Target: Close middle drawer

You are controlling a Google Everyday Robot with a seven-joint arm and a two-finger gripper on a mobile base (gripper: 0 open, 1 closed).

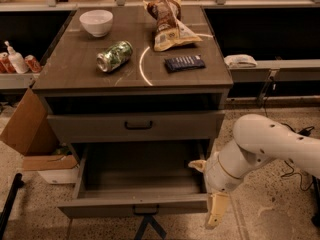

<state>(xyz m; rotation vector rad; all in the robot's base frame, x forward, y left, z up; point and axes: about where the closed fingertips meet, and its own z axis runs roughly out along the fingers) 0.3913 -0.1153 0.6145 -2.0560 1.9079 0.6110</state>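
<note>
Standing pulled well out low in the cabinet [222, 116], the middle drawer [135, 204] has its small handle [145, 210] partly lost against a dark stand. The gripper [204, 194] sits just beside the drawer's right front corner, its two cream fingers [216, 213] spread apart and holding nothing. The top carries one white bowl [96, 21], one crushed green can [114, 55], one chip bag [169, 25] and one dark wrapped bar [184, 62].
</note>
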